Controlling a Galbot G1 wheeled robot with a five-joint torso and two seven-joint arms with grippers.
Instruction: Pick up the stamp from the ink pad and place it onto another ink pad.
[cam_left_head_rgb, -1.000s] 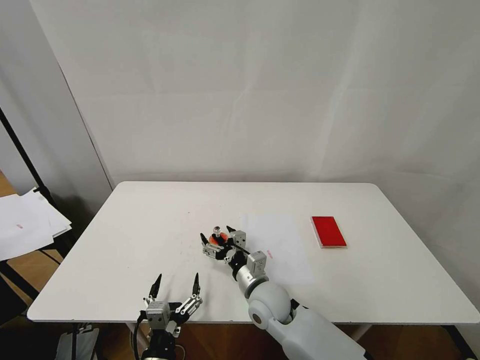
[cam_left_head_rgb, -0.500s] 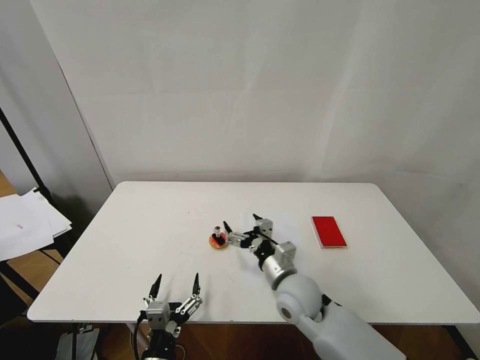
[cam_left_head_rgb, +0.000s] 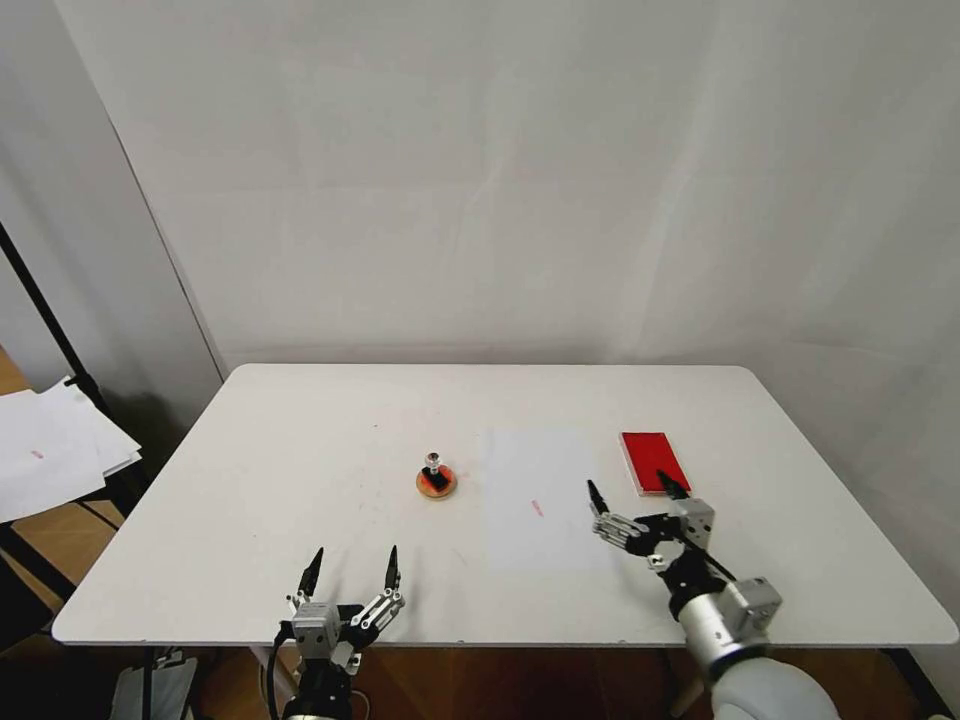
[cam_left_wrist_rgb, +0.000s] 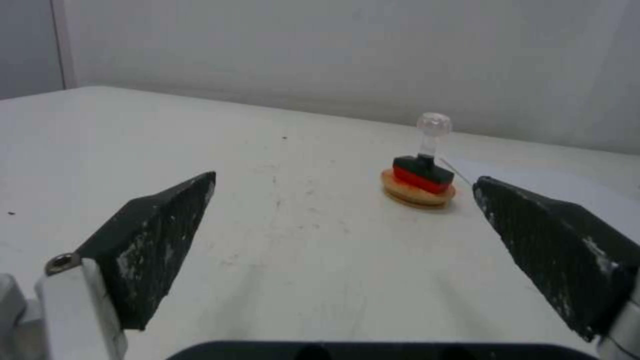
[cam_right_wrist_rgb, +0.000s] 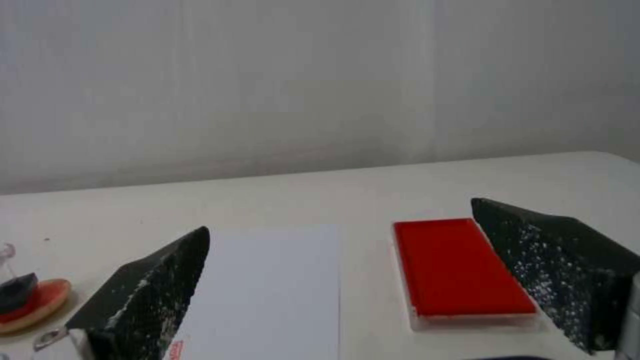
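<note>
- Right gripper (cam_left_head_rgb: 632, 503) is seen spread wide with nothing between its fingers, held above the counter (cam_left_head_rgb: 300, 450) near the front right, just in front of the red rectangular ink pad (cam_left_head_rgb: 655, 462).
- Between the dark fingertips (cam_right_wrist_rgb: 147, 285) in the right wrist view, a white sheet of paper (cam_right_wrist_rgb: 267, 290) and the rectangular pad (cam_right_wrist_rgb: 460, 272) are framed; the pad lies flat on the counter beside the sheet, with nothing on it.
- A small red mark is carried by the paper (cam_left_head_rgb: 535, 495) near its front part.
- The stamp (cam_left_head_rgb: 434, 470) is found standing upright on the small round ink pad (cam_left_head_rgb: 437, 484), near the middle of the counter and to the left of the paper.
- In the left wrist view, the stamp's (cam_left_wrist_rgb: 424, 165) black base is seen resting on the orange-red centre of the round pad (cam_left_wrist_rgb: 417, 192), its clear knob uppermost.
- Left gripper (cam_left_head_rgb: 349, 572) is parked at the front edge of the counter, its fingers spread apart and empty, well apart from the stamp.
- A stack of loose white papers (cam_left_head_rgb: 50, 455) is seen on a stand off the counter's left side.
</note>
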